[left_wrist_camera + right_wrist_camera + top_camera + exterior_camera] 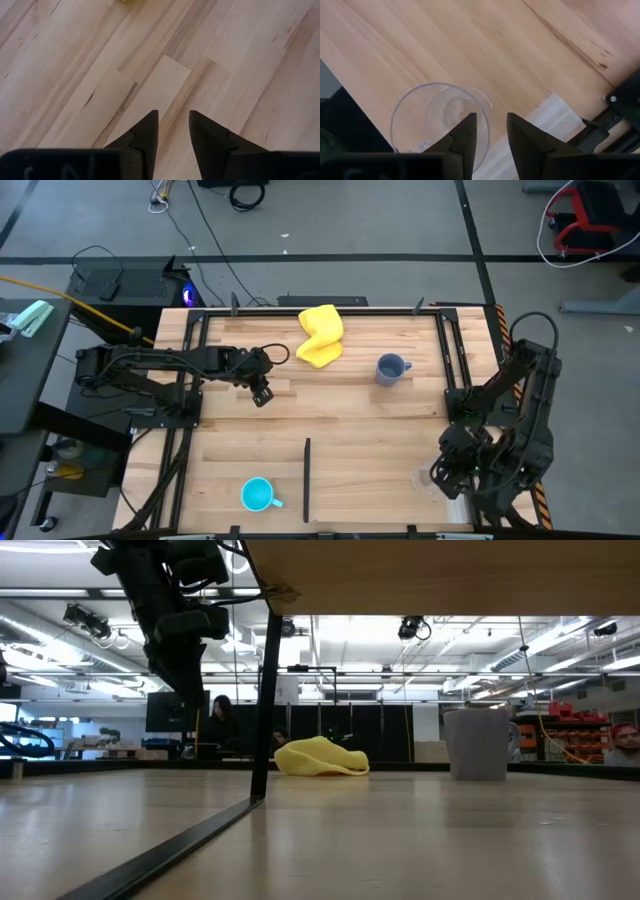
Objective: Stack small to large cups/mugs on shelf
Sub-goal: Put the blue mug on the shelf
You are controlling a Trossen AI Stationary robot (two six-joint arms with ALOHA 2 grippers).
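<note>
Three vessels stood well apart on a pale butcher-block counter [350, 430] of jointed wooden planks, framed by dark rails, with grey floor and trailing cables around it. From table height, the room behind was a bright hall with ceiling lights, dark screens and a seated person far back.

In the high view, the grey-blue mug [390, 369] stood upright at about 1 o'clock from the counter's middle, matte, cylindrical, handle outward. The cyan mug [257, 495] sat at about 7 o'clock near the front edge, glossy and open upward. The clear cup [439, 124], thin, round and see-through, stood at about 4 o'clock near the right edge.

A crumpled yellow cloth [321, 336] lay at 12 o'clock.

The left gripper [262, 393] hung over bare wood at about 10 o'clock, its fingers [145, 132] slightly spread and holding nothing. The right gripper [490, 132] hovered over the clear cup's rim, fingers narrowly apart, gripping nothing.
</note>
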